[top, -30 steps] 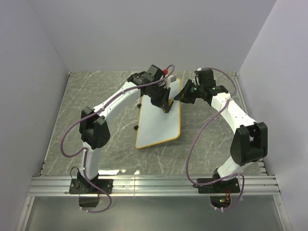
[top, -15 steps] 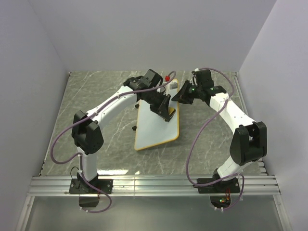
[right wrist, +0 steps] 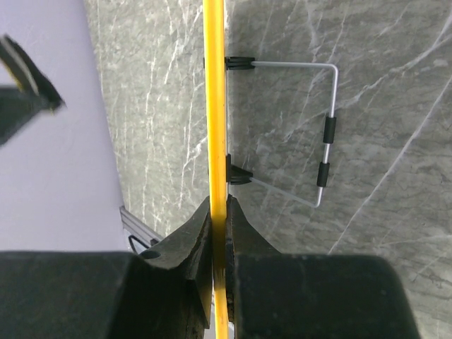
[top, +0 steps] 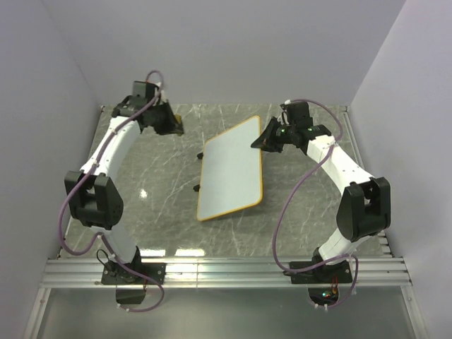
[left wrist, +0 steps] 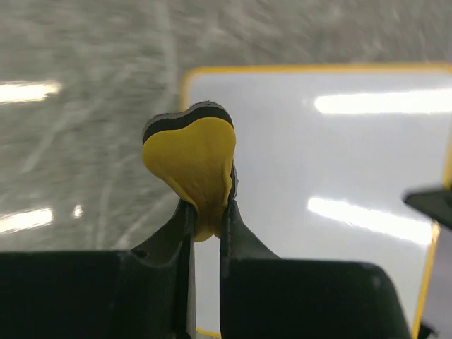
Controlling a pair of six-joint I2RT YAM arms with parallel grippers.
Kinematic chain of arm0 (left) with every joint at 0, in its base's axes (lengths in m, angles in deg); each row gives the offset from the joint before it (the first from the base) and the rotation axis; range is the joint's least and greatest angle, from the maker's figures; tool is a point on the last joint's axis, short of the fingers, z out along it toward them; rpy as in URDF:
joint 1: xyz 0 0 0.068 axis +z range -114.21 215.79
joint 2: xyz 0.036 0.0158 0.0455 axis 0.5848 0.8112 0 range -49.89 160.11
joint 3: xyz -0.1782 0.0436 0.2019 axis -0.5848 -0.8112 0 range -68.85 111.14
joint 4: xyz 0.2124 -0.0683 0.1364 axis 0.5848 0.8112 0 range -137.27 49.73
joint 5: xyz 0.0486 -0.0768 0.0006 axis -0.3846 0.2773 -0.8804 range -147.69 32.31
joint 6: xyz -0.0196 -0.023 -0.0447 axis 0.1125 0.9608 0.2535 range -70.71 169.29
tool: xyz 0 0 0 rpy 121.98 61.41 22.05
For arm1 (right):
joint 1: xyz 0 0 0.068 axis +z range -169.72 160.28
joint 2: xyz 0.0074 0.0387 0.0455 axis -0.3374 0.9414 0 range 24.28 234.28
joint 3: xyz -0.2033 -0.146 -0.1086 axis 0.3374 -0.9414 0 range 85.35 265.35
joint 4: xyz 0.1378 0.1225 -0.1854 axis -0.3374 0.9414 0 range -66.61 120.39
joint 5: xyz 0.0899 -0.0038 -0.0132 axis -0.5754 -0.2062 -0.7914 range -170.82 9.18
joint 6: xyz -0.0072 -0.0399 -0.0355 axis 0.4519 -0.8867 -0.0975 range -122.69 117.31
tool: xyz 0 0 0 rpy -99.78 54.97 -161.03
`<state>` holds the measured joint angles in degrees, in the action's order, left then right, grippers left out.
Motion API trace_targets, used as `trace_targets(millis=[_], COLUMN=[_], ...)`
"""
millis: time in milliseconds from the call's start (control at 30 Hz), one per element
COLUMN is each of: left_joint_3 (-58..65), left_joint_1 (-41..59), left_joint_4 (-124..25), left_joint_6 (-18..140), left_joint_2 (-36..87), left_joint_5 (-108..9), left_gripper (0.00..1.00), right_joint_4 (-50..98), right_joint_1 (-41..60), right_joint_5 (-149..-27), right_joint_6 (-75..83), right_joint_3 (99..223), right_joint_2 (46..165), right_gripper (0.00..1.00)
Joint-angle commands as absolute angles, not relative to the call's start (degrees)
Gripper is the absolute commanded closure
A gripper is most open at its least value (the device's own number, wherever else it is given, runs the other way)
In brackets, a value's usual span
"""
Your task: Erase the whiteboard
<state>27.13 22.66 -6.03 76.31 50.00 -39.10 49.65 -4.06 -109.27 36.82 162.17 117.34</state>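
With the right pincer (right wrist: 219,212) clamping the whiteboard (top: 232,169) rim, the left pincer (left wrist: 205,215), pinching a yellow pad (left wrist: 191,155), is hovering well leftward.

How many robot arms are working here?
2. The left arm, stretched far left, holds a yellow eraser; the right arm grips the whiteboard's rim.

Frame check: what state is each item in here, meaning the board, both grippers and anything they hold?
whiteboard: face blank, no marks visible, gripped at its far right edge.
left gripper: shut on the yellow pad, away from the board.
yellow pad: pinched and squashed between the fingers.
right gripper: shut on the board's orange-yellow rim.
wire stand: appears swung out from the board's back.
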Motion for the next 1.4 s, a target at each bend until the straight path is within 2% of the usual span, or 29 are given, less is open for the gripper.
trace_targets(millis=[0, 100, 133, 200, 333, 533, 600, 767, 900, 1000, 1033, 1133, 1367], left_joint_3=[25.1, 22.8, 21.9, 19.2, 14.3, 9.6, 8.6, 4.6, 3.7, 3.2, 3.1, 3.2, 4.2], left_joint_1=[25.5, 27.1, 27.3, 28.3, 30.1, 30.7, 30.7, 30.7, 30.7, 30.7, 30.7, 30.6, 30.7], left_joint_4=[-3.9, -1.7, -1.7, -1.4, -0.4, 1.2, 0.9, -1.1, -1.2, -1.3, -1.4, -1.2, -0.1], left_joint_6=[79.8, 78.4, 77.9, 77.5, 76.2, 74.8, 75.1, 75.6, 75.8, 76.1, 76.4, 76.7, 77.1], left_joint_2=[49.2, 49.7, 49.3, 49.0, 49.2, 51.0, 51.4, 51.3, 52.5, 52.8, 52.7, 51.7, 50.0], left_joint_5=[-44.0, -46.7, -47.5, -49.2, -50.7, -54.5, -56.0, -55.9, -57.2, -57.4, -57.5, -57.5, -57.9], left_gripper=[1.0, 1.0, 1.0, 1.0, 1.0, 1.0, 0.99, 0.81, 0.77, 0.64, 0.53, 0.37, 0.28], right_joint_4=[53.4, 54.0, 53.9, 53.7, 54.5, 55.4, 55.5, 56.2, 56.9, 57.8, 58.4, 59.2, 63.0], right_joint_1=[-2.2, -2.8, -3.2, -3.5, -3.9, -5.0, -6.1, -9.1, -11.9, -13.8, -14.7, -15.7, -16.6], right_joint_5=[-110.0, -109.8, -109.9, -110.3, -110.5, -110.3, -110.5, -111.1, -111.3, -111.1, -111.1, -110.8, -108.9], right_joint_6=[35.5, 35.7, 35.9, 36.5, 36.6, 36.5, 36.6, 36.2, 35.2, 34.1, 33.8, 33.1, 32.1], right_joint_3=[164.7, 166.2, 166.6, 167.2, 169.7, 171.9, 171.8, 171.0, 168.8, 166.4, 165.2, 163.0, 162.9], right_joint_2=[118.4, 118.2, 118.1, 117.9, 117.8, 116.0, 114.7, 111.3, 108.2, 105.5, 104.8, 102.5, 98.4], right_gripper=[1.0, 0.87, 0.79, 0.73, 0.49, 0.33, 0.31, 0.3, 0.3, 0.3, 0.3, 0.3, 0.27])
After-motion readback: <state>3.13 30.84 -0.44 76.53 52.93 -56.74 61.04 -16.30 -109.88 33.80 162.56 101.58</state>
